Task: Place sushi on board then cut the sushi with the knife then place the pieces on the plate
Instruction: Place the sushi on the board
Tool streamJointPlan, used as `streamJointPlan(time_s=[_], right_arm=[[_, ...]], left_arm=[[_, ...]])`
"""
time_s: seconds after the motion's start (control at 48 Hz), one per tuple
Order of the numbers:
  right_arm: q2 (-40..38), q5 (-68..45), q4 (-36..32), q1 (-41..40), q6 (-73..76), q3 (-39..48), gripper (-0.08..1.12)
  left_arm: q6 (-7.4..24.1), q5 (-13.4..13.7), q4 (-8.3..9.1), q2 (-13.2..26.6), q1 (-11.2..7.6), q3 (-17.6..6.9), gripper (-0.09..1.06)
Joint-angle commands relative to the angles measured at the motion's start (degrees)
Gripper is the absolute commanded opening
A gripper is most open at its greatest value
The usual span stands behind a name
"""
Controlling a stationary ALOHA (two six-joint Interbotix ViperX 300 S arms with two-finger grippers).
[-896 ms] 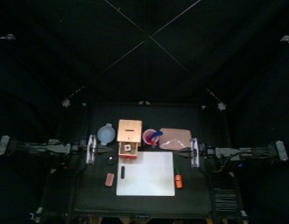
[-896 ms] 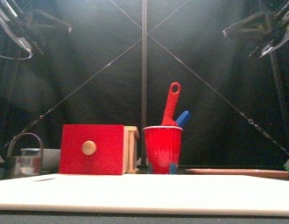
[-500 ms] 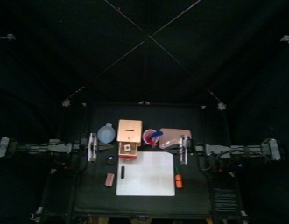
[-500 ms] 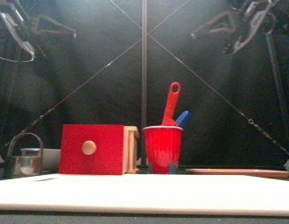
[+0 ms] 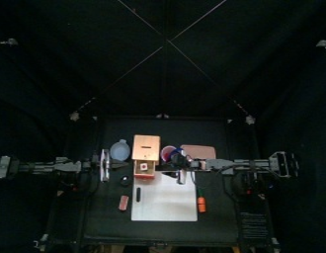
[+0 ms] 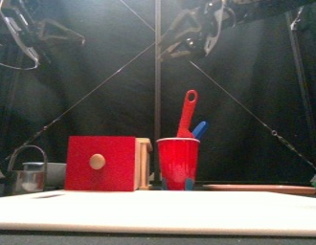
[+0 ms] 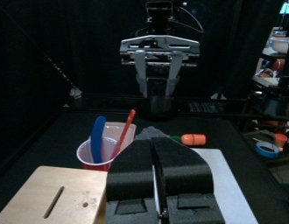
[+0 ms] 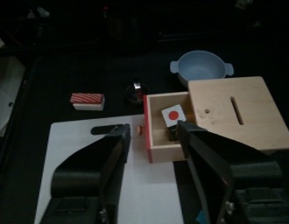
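Sushi roll in view; R gripper (image 8: 150,129) high up, right of the drawer.
Can spot the roll from above: it's inside the wooden box (image 5: 147,148), behind the red drawer front (image 8: 167,144) facing the white board (image 5: 166,200). R gripper hangs high up and right of that front, jaws spread, nothing btw them. Box runs front-to-back, so I'd pull boardward. L gripper (image 7: 158,147) rests at table's left, jaws pressed together, farther off. Knives (image 6: 188,110) upright in red cup (image 6: 177,161).

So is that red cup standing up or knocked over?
Upright: the red cup stands on its base, with the red knife and blue knife poking from its top.
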Motion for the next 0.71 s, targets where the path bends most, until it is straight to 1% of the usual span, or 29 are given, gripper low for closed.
streamJointPlan(time_s=[0.021,0.125,0.229,0.333,0.562,0.708], right_arm=[[3.25,1.41,0.18,-0.18,-0.09,-5.27,0.91],[7.73,4.57,-0.70,-0.18,-0.88,-9.23,0.92],[12.74,10.02,-2.20,-0.18,-0.79,-13.89,0.92],[17.23,14.59,-3.69,-0.18,-0.88,-18.63,0.92],[25.84,20.83,-12.83,-0.26,-1.14,-28.21,0.92],[29.62,23.55,-16.08,-0.53,-1.41,-32.08,0.92]], left_arm=[[0.09,-0.44,0.09,0.18,0.35,-0.79,0.11],[0.18,-0.62,0.18,0.18,0.62,-0.70,0.13],[0.09,-0.44,0.18,0.18,1.05,-0.44,0.16],[0.09,-0.26,0.18,0.18,1.05,0.18,0.20],[0.09,0.00,0.26,0.18,1.14,1.23,0.22],[0.18,0.00,0.26,0.18,1.41,2.02,0.22]])
